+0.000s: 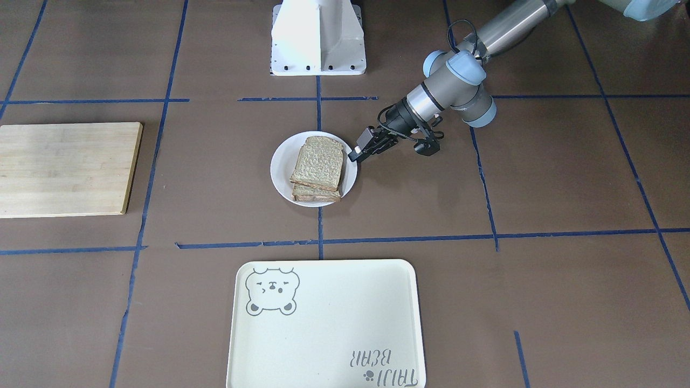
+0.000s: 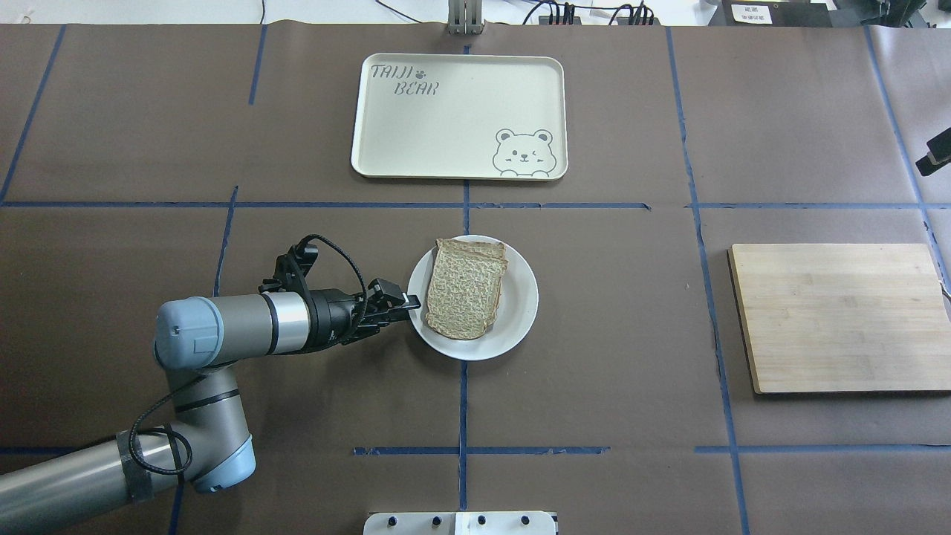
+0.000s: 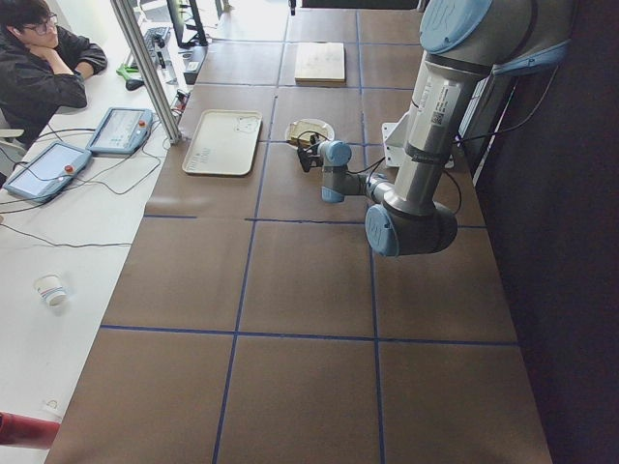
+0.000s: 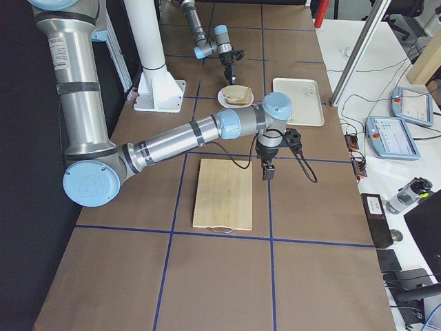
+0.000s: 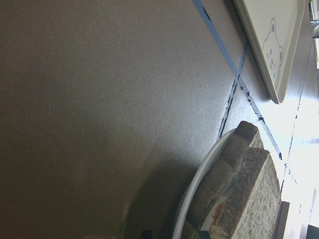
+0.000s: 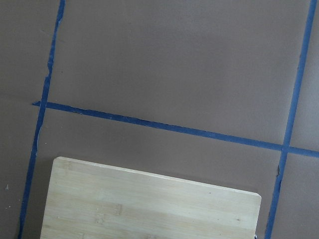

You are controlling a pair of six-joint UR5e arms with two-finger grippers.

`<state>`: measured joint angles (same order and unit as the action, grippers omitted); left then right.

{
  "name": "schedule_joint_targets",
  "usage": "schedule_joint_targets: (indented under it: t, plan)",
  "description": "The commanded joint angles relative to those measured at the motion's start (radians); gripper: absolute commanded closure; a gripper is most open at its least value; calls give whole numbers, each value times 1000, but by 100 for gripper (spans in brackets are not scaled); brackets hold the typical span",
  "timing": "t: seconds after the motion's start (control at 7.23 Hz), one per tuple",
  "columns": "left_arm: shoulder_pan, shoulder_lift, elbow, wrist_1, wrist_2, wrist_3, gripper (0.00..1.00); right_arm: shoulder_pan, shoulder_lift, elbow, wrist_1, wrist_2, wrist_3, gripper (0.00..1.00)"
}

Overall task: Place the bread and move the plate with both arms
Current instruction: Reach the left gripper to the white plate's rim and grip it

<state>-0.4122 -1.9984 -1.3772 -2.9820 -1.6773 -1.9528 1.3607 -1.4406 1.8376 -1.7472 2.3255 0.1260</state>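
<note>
The white plate (image 2: 520, 312) sits at the table's middle. On it the bread (image 2: 466, 286) lies flat on top of a second slice (image 1: 315, 195); the filling between them is hidden. My left gripper (image 2: 405, 303) lies low and tilted at the plate's left rim, its fingers closing at the rim (image 5: 192, 199). It also shows in the front-facing view (image 1: 356, 154). My right gripper (image 4: 267, 171) hangs pointing down over the table beside the wooden board, far from the plate. Only a corner of the right gripper shows overhead (image 2: 935, 152), so I cannot tell its state.
A cream bear tray (image 2: 386, 148) lies beyond the plate. A wooden cutting board (image 2: 839, 316) lies on the right. The white pedestal (image 1: 318, 37) stands at the robot's side. Blue tape lines cross the brown table.
</note>
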Motion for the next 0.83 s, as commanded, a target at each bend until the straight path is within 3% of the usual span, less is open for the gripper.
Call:
schedule_joint_targets:
  t: [0.0,0.28,0.69]
  plan:
    - [3,-23,15,0,1,0,61,0,-3,0,0,0,0,0]
    - [18,-45,49,0,1,0,69,0,-6,-4,0,-2,-2,0]
    - [18,-66,58,0,2,0,69,2,-7,-5,0,-2,-5,0]
